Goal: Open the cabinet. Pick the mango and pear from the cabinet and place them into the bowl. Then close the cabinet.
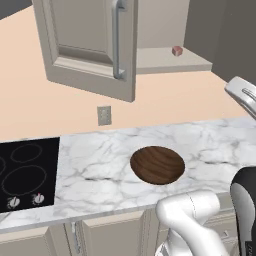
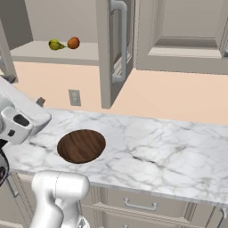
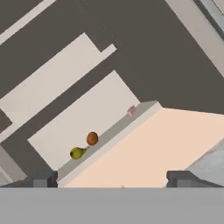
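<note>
The cabinet (image 2: 111, 53) stood open, both doors swung out, so the opening step was judged complete and the first pick was in hand. The gripper (image 3: 111, 179) was spread wide and held nothing, its fingertips (image 3: 41, 179) well apart, aimed up at the shelf from a distance. The mango (image 2: 74, 42) and the pear (image 2: 55, 45) lay just beside each other near the front edge of the cabinet's lower shelf. A small pink object (image 1: 177, 50) sat farther along the same shelf. The bowl (image 1: 157, 164) rested empty on the counter below.

The next move was judged to call for a long reach upward and inward, past the open door, to straddle one fruit.

The counter (image 2: 169, 151) was white marble with grey veining. A black cooktop (image 1: 25, 172) lay to the bowl's left, and a wall outlet (image 1: 104, 115) was set in the peach backsplash.
</note>
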You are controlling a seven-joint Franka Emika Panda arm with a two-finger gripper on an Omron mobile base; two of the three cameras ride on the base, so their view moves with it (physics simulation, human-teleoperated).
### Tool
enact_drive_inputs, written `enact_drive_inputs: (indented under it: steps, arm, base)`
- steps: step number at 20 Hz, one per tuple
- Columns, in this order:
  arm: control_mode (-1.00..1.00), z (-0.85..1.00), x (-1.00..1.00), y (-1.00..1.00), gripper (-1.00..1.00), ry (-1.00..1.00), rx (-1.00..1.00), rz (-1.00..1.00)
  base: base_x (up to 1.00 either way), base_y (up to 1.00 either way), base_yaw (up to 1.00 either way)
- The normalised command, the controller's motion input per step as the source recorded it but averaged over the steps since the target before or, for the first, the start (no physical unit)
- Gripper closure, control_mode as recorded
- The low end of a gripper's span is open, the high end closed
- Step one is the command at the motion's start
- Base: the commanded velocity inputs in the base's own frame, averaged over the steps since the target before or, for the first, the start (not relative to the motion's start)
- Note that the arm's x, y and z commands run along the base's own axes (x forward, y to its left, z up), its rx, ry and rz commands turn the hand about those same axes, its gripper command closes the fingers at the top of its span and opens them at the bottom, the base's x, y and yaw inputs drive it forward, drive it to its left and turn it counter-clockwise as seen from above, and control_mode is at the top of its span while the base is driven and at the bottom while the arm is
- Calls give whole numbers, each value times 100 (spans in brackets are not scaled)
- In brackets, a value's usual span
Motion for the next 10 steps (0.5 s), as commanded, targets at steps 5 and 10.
enact_drive_inputs:
  steps: [5, 10]
  arm:
    - [-100, -51, 82, -13, -100, -6, 1, 32]
    - [-100, -38, 100, 31, -100, -1, 0, 23]
  base:
    - [0, 0, 0]
    - [0, 0, 0]
